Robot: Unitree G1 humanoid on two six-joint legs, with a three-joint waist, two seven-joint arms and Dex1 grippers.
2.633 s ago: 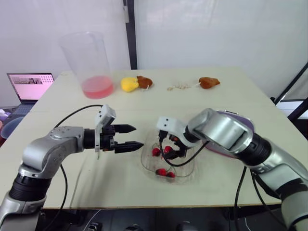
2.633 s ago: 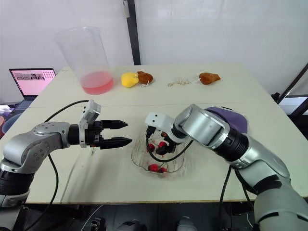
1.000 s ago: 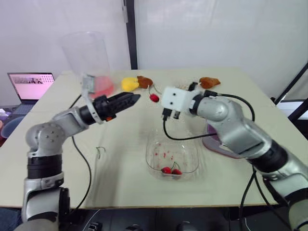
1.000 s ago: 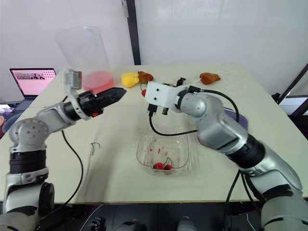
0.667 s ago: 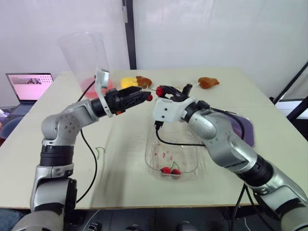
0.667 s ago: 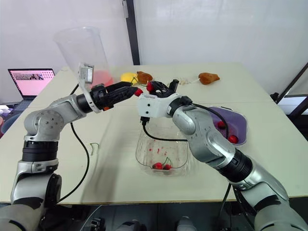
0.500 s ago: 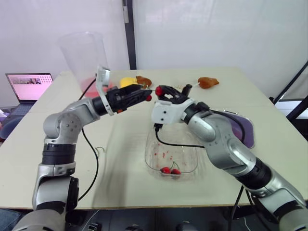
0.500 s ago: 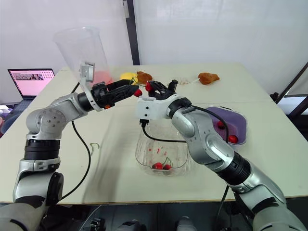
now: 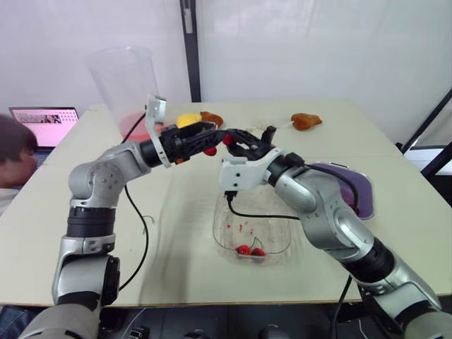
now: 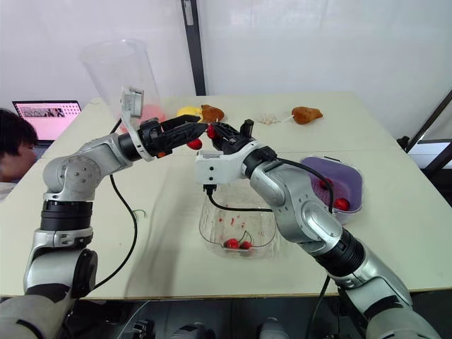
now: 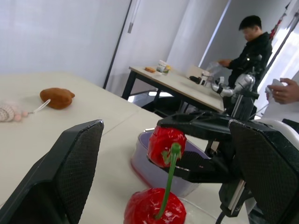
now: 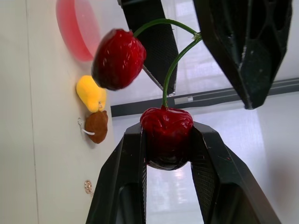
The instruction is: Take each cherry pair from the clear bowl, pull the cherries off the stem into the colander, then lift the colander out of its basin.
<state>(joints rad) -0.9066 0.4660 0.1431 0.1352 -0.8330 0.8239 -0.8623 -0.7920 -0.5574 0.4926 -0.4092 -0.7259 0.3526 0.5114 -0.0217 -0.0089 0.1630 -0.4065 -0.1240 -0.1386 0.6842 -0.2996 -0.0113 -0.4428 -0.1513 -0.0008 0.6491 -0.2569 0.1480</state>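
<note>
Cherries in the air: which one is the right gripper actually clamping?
The upper cherry, pinched in the right gripper. The lower cherry dangles free on the shared stem, inside the open left gripper.

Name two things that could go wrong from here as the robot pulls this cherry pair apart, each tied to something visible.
1. The right gripper pinches a cherry up over the table, well left of the colander; a cherry pulled off here would likely miss it.
2. The left gripper has its jaws open around the free cherry and stem; closing off-centre could knock the pair loose.
</note>
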